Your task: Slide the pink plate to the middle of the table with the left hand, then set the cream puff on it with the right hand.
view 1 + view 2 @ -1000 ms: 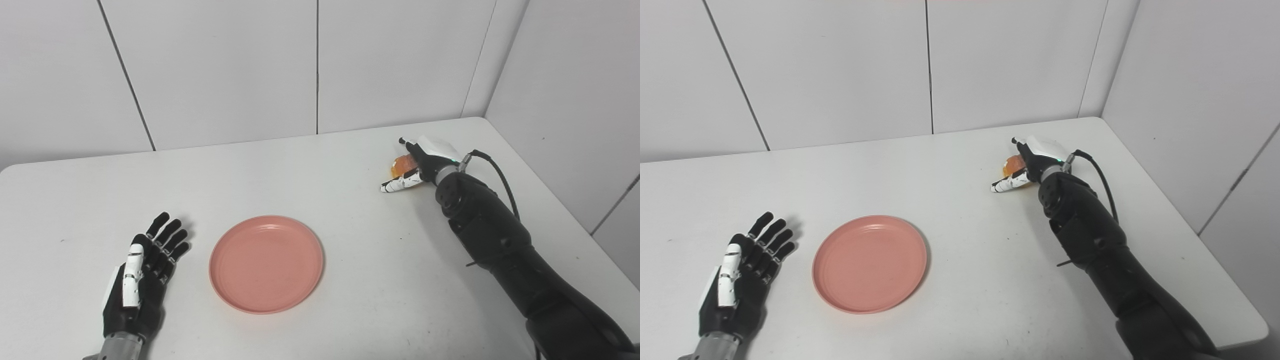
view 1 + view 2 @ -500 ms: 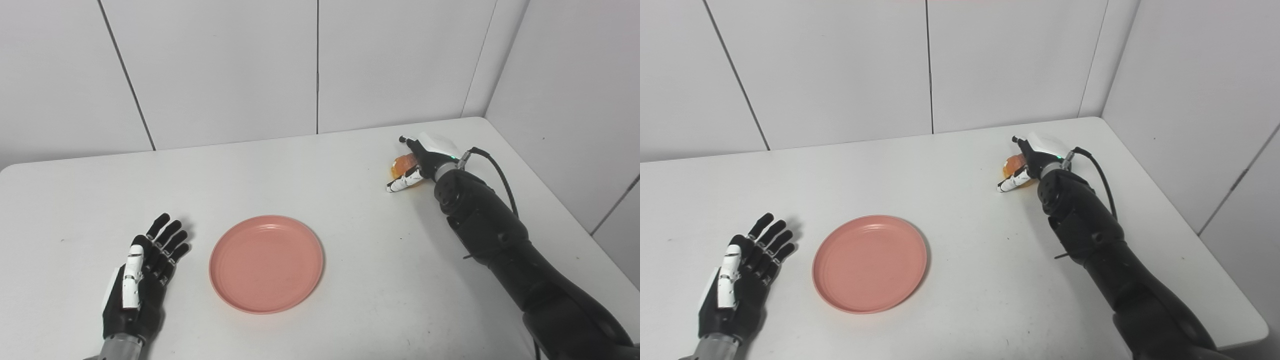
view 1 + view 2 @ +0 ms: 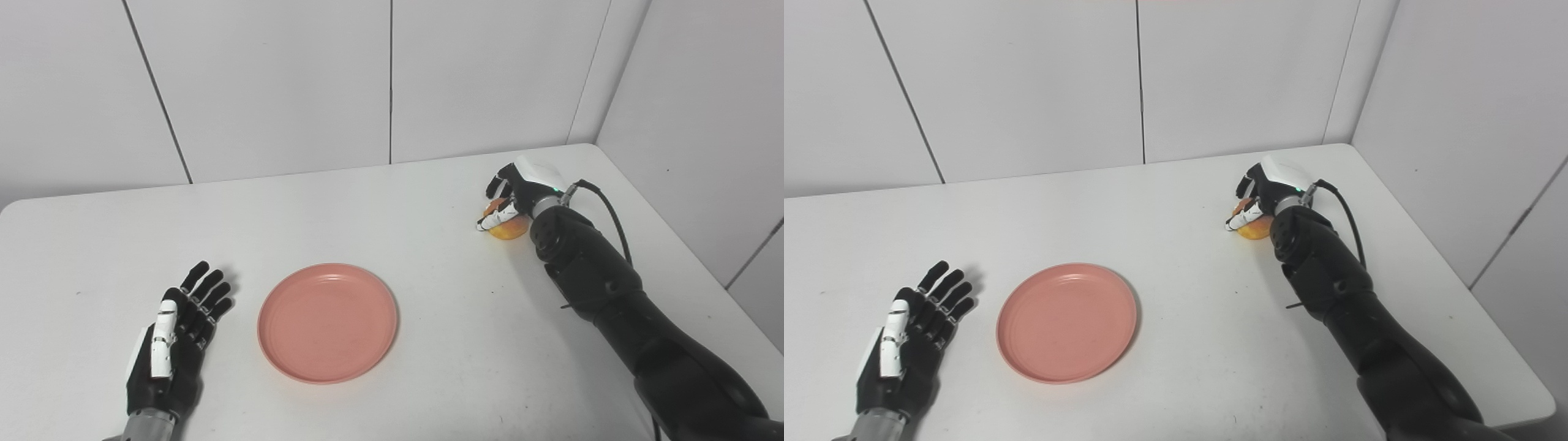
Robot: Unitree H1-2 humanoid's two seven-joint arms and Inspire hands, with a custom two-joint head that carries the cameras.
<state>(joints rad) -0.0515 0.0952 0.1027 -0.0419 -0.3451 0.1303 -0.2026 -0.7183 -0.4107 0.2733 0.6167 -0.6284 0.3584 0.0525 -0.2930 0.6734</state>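
**Task status: plate positioned, cream puff pickup under way**

The pink plate [image 3: 327, 323] lies flat near the middle of the surface [image 3: 380, 214]; the slide step appears complete. The left robot hand [image 3: 174, 343] rests on the surface just left of the plate, not touching it, fingers spread and holding nothing.

The cream puff [image 3: 509, 227] sits on the surface near the far right corner, well apart from the plate. The right robot hand [image 3: 513, 197] is over it, fingers curled around its top. Whether the grip is firm cannot be determined. Lifting, transfer and placement on the plate remain.

The surface is white and matte, with rounded corners. White panelled walls [image 3: 275, 86] enclose it at the back and right.
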